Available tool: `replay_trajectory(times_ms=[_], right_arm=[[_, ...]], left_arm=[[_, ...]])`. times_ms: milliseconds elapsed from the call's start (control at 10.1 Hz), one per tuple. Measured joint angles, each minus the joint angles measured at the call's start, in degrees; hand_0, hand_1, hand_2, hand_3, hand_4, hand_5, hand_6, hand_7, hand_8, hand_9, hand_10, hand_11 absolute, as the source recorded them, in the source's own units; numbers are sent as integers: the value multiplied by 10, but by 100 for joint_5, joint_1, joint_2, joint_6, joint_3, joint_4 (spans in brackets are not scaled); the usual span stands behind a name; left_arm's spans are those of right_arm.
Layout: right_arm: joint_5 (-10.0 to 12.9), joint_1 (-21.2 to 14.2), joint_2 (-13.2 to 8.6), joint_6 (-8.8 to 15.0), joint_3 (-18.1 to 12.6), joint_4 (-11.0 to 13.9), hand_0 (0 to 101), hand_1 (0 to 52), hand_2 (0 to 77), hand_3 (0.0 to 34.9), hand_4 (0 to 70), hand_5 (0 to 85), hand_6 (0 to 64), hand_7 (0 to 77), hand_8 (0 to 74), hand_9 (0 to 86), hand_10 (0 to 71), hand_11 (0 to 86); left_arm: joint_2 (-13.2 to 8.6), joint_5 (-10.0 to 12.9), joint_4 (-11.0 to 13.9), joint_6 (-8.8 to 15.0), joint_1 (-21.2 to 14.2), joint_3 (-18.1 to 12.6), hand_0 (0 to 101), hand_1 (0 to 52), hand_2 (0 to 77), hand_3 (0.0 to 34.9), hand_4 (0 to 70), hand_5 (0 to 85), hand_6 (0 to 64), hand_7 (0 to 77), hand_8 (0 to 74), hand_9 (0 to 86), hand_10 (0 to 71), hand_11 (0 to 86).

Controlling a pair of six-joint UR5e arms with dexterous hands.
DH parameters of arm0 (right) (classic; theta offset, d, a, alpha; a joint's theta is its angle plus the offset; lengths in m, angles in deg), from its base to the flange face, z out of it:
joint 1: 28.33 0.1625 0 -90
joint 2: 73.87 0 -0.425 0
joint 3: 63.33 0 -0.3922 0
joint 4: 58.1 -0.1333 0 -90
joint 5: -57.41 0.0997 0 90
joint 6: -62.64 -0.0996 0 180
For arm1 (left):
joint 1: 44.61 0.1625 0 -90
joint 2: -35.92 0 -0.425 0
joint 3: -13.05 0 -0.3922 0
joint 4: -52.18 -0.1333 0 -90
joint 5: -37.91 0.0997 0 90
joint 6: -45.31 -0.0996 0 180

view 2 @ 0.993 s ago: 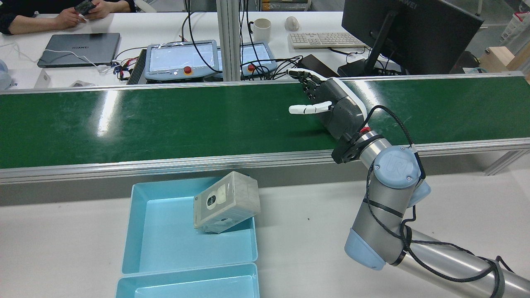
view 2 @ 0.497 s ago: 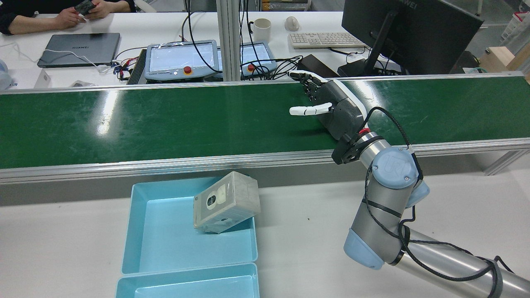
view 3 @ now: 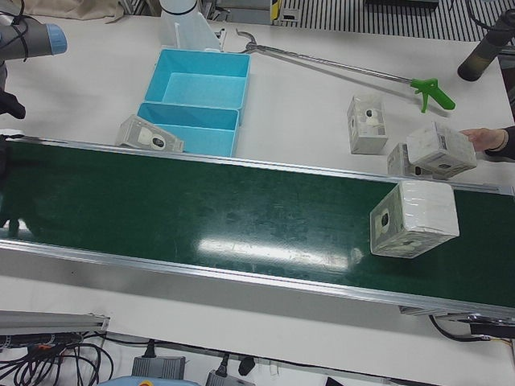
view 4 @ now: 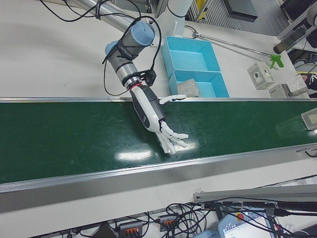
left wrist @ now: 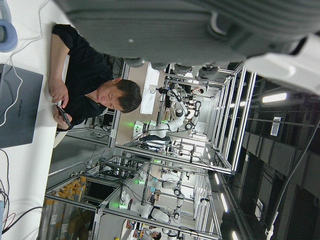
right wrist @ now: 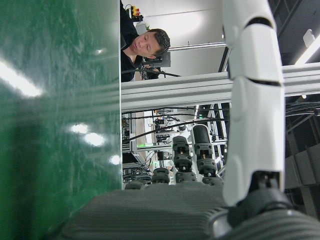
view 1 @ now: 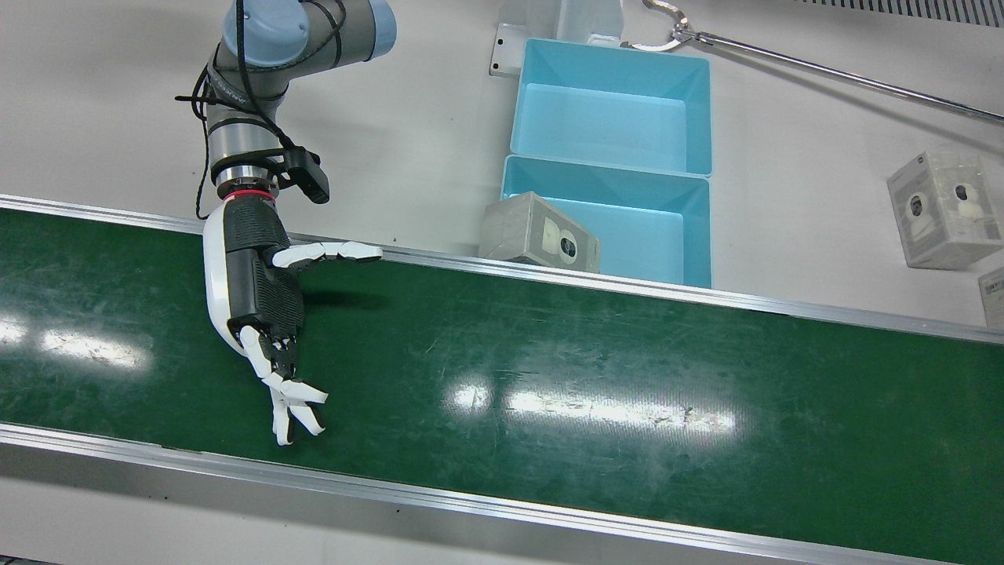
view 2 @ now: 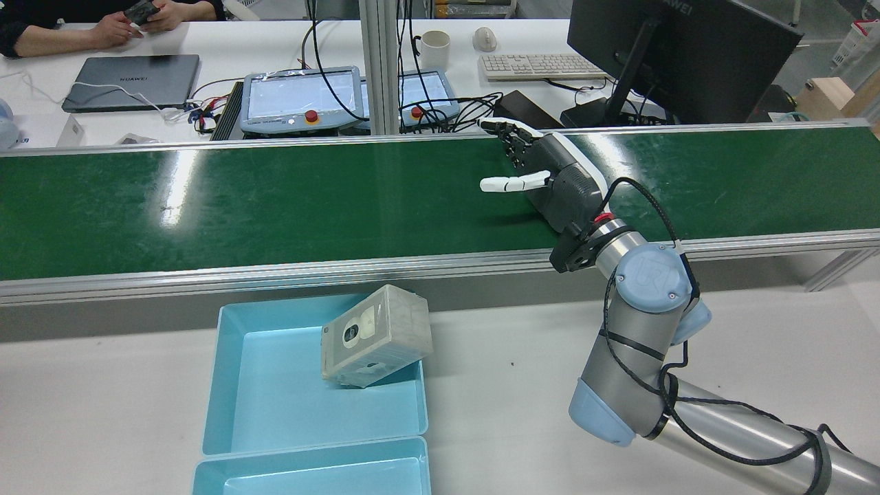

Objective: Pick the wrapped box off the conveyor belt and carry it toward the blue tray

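A wrapped box (view 3: 414, 217) stands on the green conveyor belt (view 3: 241, 217) at its far end on the robot's left side; it also shows at the edge of the right-front view (view 4: 309, 119). My right hand (view 1: 263, 306) is open and empty, low over the belt, far from that box; it also shows in the rear view (view 2: 550, 175) and the right-front view (view 4: 151, 111). Another wrapped box (view 2: 377, 335) leans tilted on the rim of the blue tray (view 2: 220, 385) beside the belt. Only the palm of my left hand (left wrist: 190, 25) shows, in its own view.
A second blue tray (view 1: 612, 55) adjoins the first. Several wrapped boxes (view 3: 366, 125) lie on the white table, one under a person's hand (view 3: 487, 138). A long grabber tool (view 3: 346, 68) lies behind the trays. Operators' desk with monitor (view 2: 680, 48) beyond the belt.
The right arm's elbow has shifted slightly toward the left of the rear view. The hand stays open over the belt. The box on the tray rim has not moved.
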Motion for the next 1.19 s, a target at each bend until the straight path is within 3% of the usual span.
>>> replay_trajectory(times_ms=[1093,1192], right_arm=[[0,3,-5,-51,-3,0,490,158,131,1,136,267,71,71,16,44,0,5],[0,20,-3,-70,-11,0,490,158,131,1,104,251,71,71,16,44,0,5]], left_arm=[[0,0,0,0,0,0,0,0,11,0,0,11,5,5,5,0,5,5],[0,0,0,0,0,0,0,0,11,0,0,11,5,5,5,0,5,5]])
